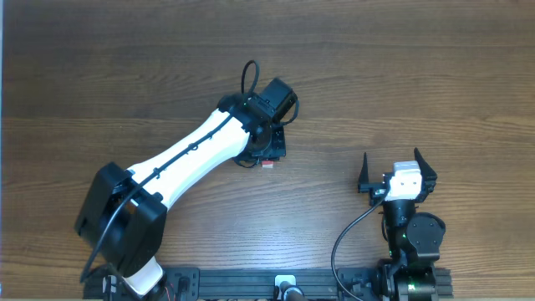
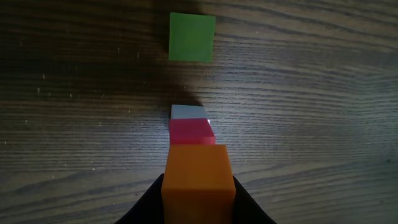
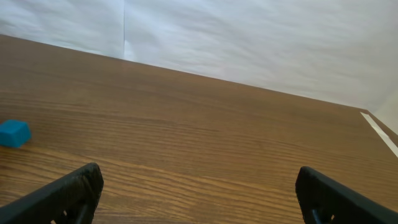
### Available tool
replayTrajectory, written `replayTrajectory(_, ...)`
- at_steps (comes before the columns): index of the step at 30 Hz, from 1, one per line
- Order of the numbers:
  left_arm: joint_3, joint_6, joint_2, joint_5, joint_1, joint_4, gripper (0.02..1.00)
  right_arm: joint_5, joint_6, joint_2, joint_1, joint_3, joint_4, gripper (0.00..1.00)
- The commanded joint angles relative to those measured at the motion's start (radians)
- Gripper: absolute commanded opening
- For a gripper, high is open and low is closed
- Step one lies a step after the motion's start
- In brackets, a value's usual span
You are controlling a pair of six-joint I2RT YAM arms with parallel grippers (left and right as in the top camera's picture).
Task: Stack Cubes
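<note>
the left gripper [image 2: 199, 202] clamped a small orange plastic cube [image 2: 198, 174] directly over a red cube [image 2: 191, 130] atop a grey cube [image 2: 188, 112], apparently to extend the stack; the right gripper [image 1: 393, 167] sat wide open, empty.

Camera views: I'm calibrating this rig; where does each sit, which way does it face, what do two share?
Top view: fixed overhead, looking down on the brown wooden table; both arms, left gripper mid-table, right gripper open.
Left wrist view: on left wrist, looking down past its fingers at the held orange cube, red cube, grey cube, green cube.
Right wrist view: low on right wrist, facing across the table to a white wall; open fingers, blue cube.
Shared: top and left wrist views both show the red cube.
</note>
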Motion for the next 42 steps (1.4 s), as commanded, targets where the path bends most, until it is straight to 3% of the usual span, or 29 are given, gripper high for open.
replayTrajectory(1,0.016,0.019,0.035,0.018,0.004,0.003,0.139,-0.008,0.003,-0.007,-0.006,-0.005,-0.002,0.991)
replayTrajectory(22,0.016,0.019,0.059,0.022,0.004,0.003,0.141,-0.008,0.003,-0.007,-0.006,-0.005,-0.002,0.991)
replayTrajectory(42,0.016,0.019,0.061,0.022,0.003,0.006,0.205,-0.008,0.003,-0.007,-0.006,-0.005,-0.002,0.993)
